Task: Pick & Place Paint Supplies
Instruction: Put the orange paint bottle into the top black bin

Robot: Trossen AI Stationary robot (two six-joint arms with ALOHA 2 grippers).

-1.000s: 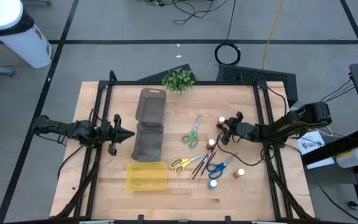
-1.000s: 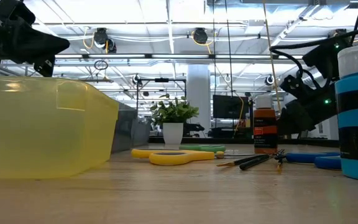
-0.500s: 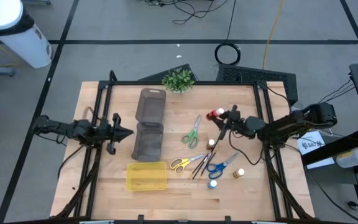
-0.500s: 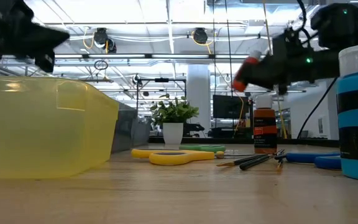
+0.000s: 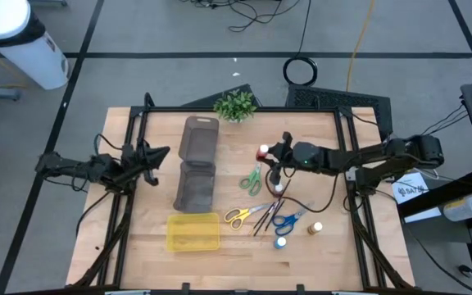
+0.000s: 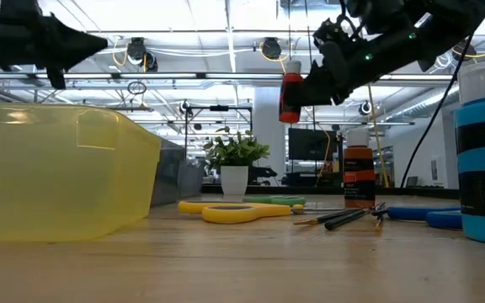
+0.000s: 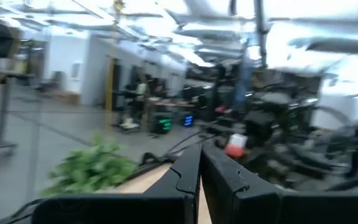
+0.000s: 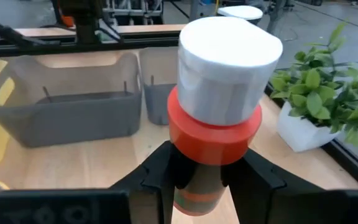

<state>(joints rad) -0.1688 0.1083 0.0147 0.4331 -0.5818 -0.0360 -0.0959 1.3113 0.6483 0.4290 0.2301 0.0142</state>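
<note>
Wood table, grey floor.

organiser tray left of scissors | yellow tray apparently nearer

bright, even overhead light with glaring ceiling strips in the low view; left wrist view smeared by motion blur; soft shadows on the table.

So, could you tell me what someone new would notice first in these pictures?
The right gripper holds a red paint bottle in the air above the middle of the table, over the green scissors. Below it, more scissors, brushes and bottles lie scattered. The grey organiser and yellow tray sit to their left.
</note>
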